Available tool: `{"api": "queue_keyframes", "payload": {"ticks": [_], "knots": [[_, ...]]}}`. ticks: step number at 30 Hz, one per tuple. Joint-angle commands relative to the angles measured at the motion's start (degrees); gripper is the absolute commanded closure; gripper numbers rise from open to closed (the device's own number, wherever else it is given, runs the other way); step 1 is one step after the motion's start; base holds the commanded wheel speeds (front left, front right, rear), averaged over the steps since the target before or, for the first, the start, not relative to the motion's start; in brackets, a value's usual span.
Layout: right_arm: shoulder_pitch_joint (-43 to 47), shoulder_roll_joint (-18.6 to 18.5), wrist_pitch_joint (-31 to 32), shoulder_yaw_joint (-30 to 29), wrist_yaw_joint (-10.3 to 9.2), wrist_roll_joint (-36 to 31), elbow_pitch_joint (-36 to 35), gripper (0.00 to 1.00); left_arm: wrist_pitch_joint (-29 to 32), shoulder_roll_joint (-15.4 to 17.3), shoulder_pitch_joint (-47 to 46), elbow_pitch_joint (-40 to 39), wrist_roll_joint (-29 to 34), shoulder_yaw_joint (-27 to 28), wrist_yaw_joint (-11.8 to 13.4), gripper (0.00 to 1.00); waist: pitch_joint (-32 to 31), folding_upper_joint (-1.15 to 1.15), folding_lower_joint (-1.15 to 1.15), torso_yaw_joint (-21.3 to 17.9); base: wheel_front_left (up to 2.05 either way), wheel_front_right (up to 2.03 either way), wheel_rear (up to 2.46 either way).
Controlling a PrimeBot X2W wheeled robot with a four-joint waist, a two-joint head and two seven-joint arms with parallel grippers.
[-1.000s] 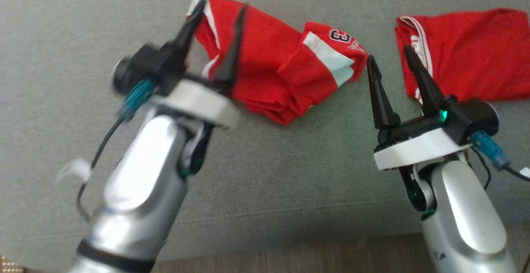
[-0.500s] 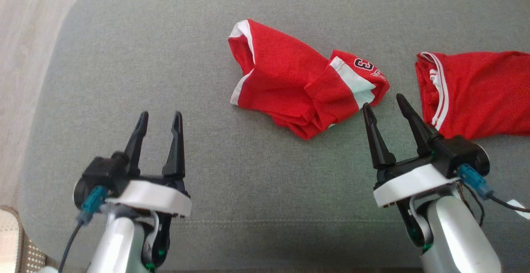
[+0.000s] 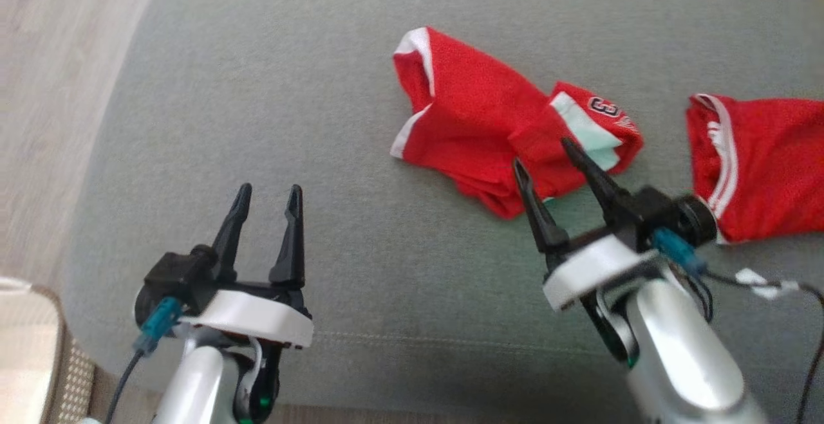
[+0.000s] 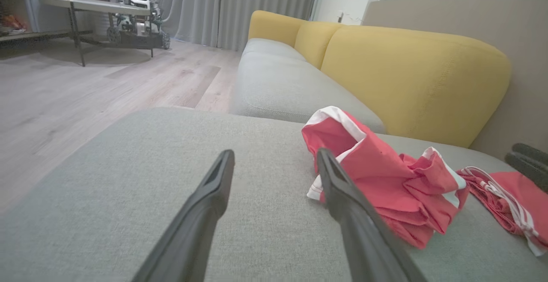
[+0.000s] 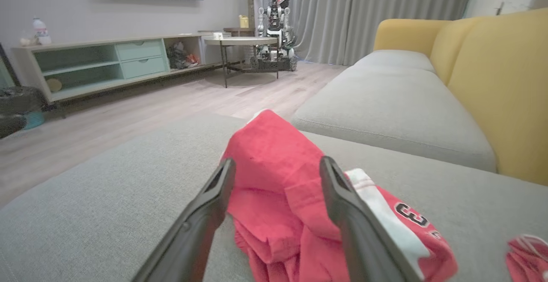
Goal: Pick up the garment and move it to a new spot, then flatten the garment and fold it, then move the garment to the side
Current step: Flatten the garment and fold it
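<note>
Right gripper (image 3: pixel 543 156): jaws apart, holding nothing; tips over the lower right edge of the garment, centre right of the frame
Left gripper (image 3: pixel 270 188): jaws apart, holding nothing; lower left of the frame, well apart from the cloth
Garment (image 3: pixel 463 115): red, bunched on the grey sofa cushion (image 3: pixel 257 89); upper centre
Second red garment (image 3: pixel 759 166): right edge; near, not touching
Step in hand: likely the pick-up; descend low, close on a thick fold; keep clear of the neighbouring cloth

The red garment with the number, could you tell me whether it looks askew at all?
Yes: the red garment lies crumpled on the grey cushion, its numbered end bunched over itself, not flat.
</note>
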Motion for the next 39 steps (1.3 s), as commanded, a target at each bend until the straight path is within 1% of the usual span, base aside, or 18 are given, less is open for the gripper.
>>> {"api": "queue_keyframes", "payload": {"ticks": [1, 9, 11, 15, 21, 26, 27, 28, 35, 39], "knots": [[-3.4, 0.7, 0.6, 1.5, -0.01, -0.3, -0.9, 0.0, -0.3, 0.2, -2.6, -1.7, -0.4, 1.2, 0.3, 0.0, 1.0, 0.0, 0.0, 1.7, 0.0, 0.0, 0.0], [-14.3, 0.7, 5.2, 2.8, -0.01, 0.1, 11.1, 0.0, -0.3, 0.2, -3.1, -0.6, -2.5, -1.9, 1.2, 0.0, 2.7, 0.0, 0.0, 8.1, 0.0, 0.0, 0.0], [-16.7, 0.7, 5.7, 2.7, -0.01, 0.4, 14.5, 0.0, -0.3, 0.2, -3.2, -0.5, -2.7, -2.2, 1.4, 0.0, 3.0, 0.0, 0.0, 9.4, 0.0, 0.0, 0.0], [-20.7, 0.6, 5.6, 2.0, -0.01, -1.5, 21.3, 0.0, -0.3, 0.2, -3.2, -0.4, -3.2, -3.1, 1.6, 0.0, 3.3, 0.0, 0.0, 11.6, 0.0, 0.0, 0.0], [-24.7, 0.6, 4.5, -0.8, -0.01, -4.3, 29.4, 0.0, -0.3, 0.2, -2.8, -0.5, -3.6, -3.8, 2.0, 0.0, 3.2, 0.0, 0.0, 13.6, 0.0, 0.0, 0.0], [-26.6, 0.7, 3.6, -2.6, -0.01, -5.5, 33.5, 0.0, -0.3, 0.2, -2.7, -0.6, -3.6, -4.2, 2.1, 0.0, 3.2, 0.0, 0.0, 14.0, 0.0, 0.0, 0.0], [-26.9, 0.7, 3.3, -2.7, -0.01, -5.6, 34.3, 0.2, -0.3, 0.2, -2.7, -0.7, -3.6, -4.3, 2.2, 0.0, 3.1, 0.0, 0.0, 14.0, 0.0, 0.0, 0.0], [-27.2, 0.7, 3.0, -2.7, -0.01, -5.5, 35.1, 1.0, -0.3, 0.2, -2.7, -0.7, -3.7, -4.4, 2.2, 0.0, 3.1, 0.0, 0.0, 14.0, 0.0, 0.0, 0.0], [-30.0, 0.7, 0.3, -3.3, -0.01, -5.2, 37.6, 1.0, -0.3, 0.2, -3.1, -1.0, -4.1, -4.8, 2.7, 0.0, 3.1, 0.0, 0.0, 13.0, 0.0, 0.0, 0.0], [-31.5, 0.3, -0.9, -5.5, -0.01, -6.9, 38.0, 1.0, -0.3, 0.2, -2.7, -0.6, -4.1, -4.9, 2.6, 0.0, 1.9, 0.0, 0.0, 12.2, 0.0, 0.0, 0.0]]}}
